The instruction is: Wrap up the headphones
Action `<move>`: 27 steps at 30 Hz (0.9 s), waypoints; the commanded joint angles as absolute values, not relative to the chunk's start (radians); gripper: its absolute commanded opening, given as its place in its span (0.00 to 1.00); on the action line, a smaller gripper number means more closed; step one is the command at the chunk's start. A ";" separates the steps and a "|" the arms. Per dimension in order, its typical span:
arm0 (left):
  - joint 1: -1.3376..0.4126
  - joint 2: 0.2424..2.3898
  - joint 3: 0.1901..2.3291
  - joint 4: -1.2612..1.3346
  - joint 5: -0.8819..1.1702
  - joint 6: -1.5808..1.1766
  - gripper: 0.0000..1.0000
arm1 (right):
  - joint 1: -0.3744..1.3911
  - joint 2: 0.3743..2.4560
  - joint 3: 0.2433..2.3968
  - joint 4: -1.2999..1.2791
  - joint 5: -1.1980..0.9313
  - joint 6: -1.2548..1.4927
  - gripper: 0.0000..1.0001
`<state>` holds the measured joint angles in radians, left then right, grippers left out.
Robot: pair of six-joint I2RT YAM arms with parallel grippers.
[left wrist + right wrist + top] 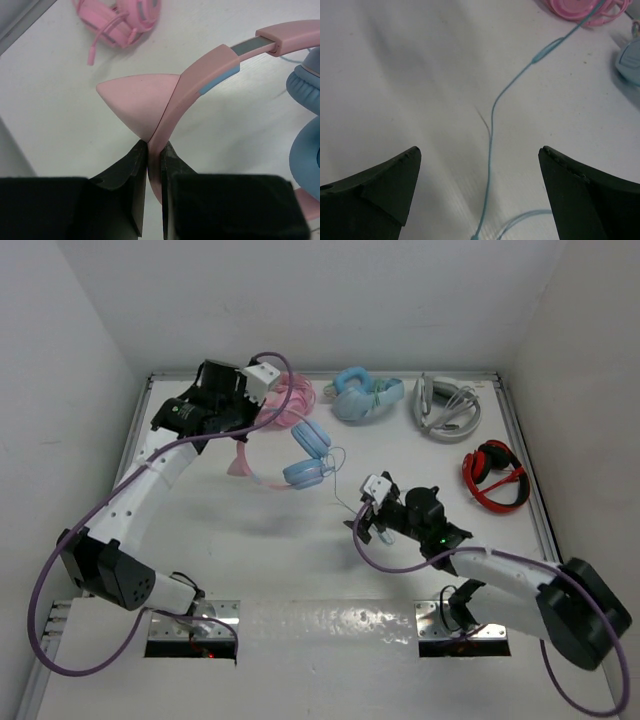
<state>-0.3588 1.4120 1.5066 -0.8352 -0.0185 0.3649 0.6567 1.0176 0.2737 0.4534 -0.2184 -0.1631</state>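
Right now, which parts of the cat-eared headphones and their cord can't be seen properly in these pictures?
Left wrist view: the ear cups are cut off by the right edge.
Left wrist view: the lower stretch of the headband is hidden behind the left end effector, which is shut on it.
Right wrist view: the cable runs off the bottom edge, so no plug shows.
Top view: the cable is too thin to trace in full.

Above the white table (300,570), the pink cat-eared headphones with light blue ear cups (308,468) are left of centre, headband between the left gripper (154,150) fingers. Behind them, left to right, lie all-pink headphones (292,400), all-light-blue headphones (362,398) and white-grey headphones (447,408), with red-and-black headphones (495,477) in front of the last. The thin light blue cable (491,125) runs forward in the air toward the gap between the right gripper (480,155) fingers.
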 commanded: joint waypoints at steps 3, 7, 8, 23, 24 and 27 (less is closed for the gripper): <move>-0.328 1.374 1.618 -0.819 0.216 0.276 0.00 | 0.655 1.247 0.311 0.892 -0.180 -0.101 0.99; -0.311 1.374 1.641 -0.833 0.278 0.273 0.00 | 0.655 1.431 0.379 1.012 -0.098 -0.098 0.99; -0.311 1.376 1.643 -0.833 0.285 0.270 0.00 | 0.655 1.466 0.386 1.046 -0.086 -0.081 0.99; -0.291 1.396 1.648 -0.815 0.324 0.241 0.00 | 0.655 1.678 0.382 1.378 -0.147 0.230 0.33; -0.288 1.396 1.643 -0.810 0.327 0.239 0.00 | 0.655 1.671 0.385 1.355 -0.149 0.241 0.26; -0.284 1.396 1.634 -0.799 0.319 0.235 0.00 | 0.655 1.648 0.384 1.338 -0.158 0.287 0.03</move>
